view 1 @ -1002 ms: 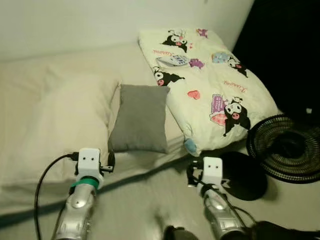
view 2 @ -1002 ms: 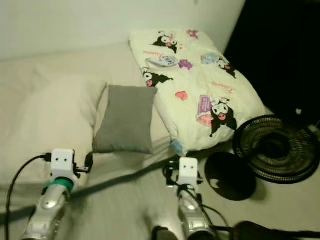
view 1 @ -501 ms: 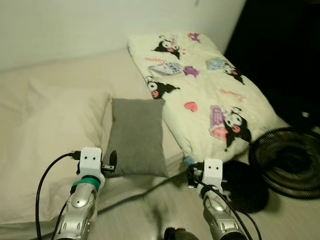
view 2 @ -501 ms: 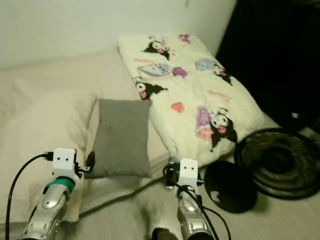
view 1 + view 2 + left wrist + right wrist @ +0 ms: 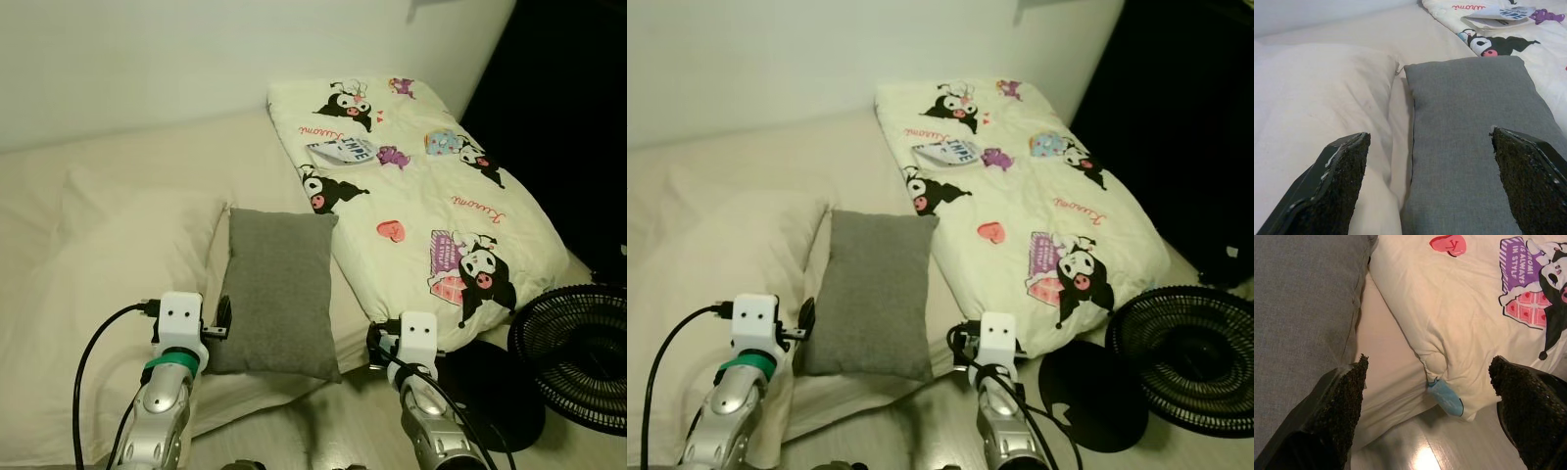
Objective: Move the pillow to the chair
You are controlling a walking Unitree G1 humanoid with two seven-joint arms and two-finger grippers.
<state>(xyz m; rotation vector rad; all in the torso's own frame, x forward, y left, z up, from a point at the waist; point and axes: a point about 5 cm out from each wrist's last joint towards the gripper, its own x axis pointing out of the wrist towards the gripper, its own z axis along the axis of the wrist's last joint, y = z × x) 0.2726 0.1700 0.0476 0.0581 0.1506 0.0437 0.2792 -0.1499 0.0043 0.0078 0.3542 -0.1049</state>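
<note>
Grey fabric is what we're after: the small grey pillow [image 5: 277, 291] lies flat on the bed [image 5: 127, 186], just below the middle of the left eye frame, long side running away from us. It lies beside a larger cream pillow [image 5: 108, 284] on its left. On its right, close alongside, sits the cartoon-print duvet [image 5: 411, 186], which runs up toward the upper right. A small booklet [image 5: 340, 150] lies on that duvet near the top.

We're in the approach step, nothing lifted yet. Our left claw [image 5: 1425, 183] is spread wide, holding nothing, fingers [image 5: 1334, 186] either side of the pillow's left edge in the wrist view; one sits over the cream pillow, the other over the grey cloth. Our right claw [image 5: 1435, 406] is likewise released and wide, hovering over the seam between the grey pillow and the duvet, with a blue corner tag [image 5: 1445, 399] of the duvet between its fingers.

Lower right of the frame, a black fan [image 5: 578, 357] lies on the floor beside its round black base [image 5: 495, 392], close to our right arm.

Next, we judge, the claws need to go forward and down onto the near edge and close on the soft cloth. The right claw should shift toward the grey pillow, lest it catch the duvet instead. We see no chair from here, so a turn comes after the lift.
</note>
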